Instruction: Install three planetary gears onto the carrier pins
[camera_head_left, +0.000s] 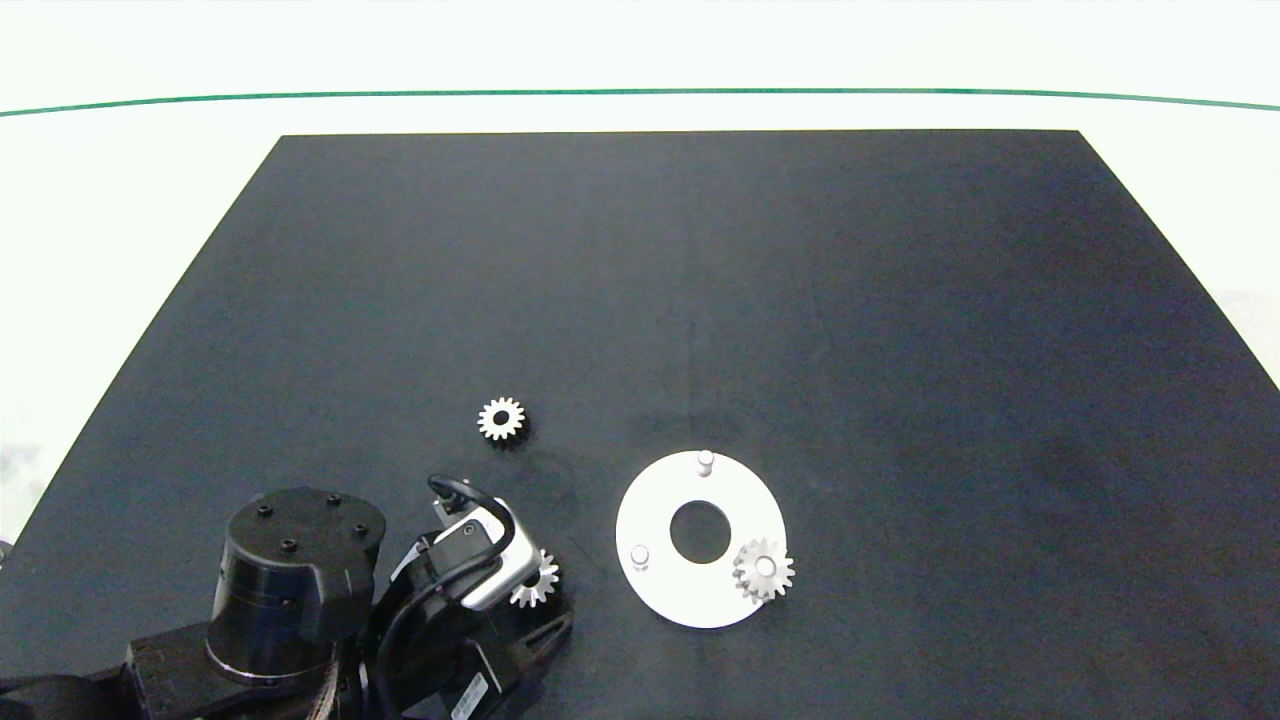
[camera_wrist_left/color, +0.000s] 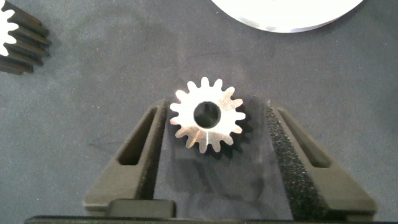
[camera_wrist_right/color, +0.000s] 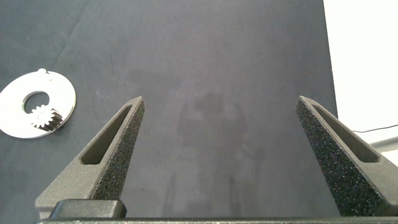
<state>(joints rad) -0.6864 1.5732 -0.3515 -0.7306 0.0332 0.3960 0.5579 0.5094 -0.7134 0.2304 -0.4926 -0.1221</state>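
Planetary gears (camera_wrist_left/color: 208, 116) looked small, stiff, slippery metal; one lay near the mat's (camera_head_left: 900, 300) front edge between the left gripper's (camera_wrist_left/color: 214, 158) spread fingers, best pinched across opposite teeth.

No words or numbers can be read here. A small white label (camera_head_left: 471, 692) sits on the left arm, but its print is too tiny to read.

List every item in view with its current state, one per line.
Seated gear: on a carrier pin.
Near gear: flat on the mat, between the open left pincer fingers, ungripped.
Far gear: loose on the mat.
Two pins: bare.
Right pincer: open, empty.
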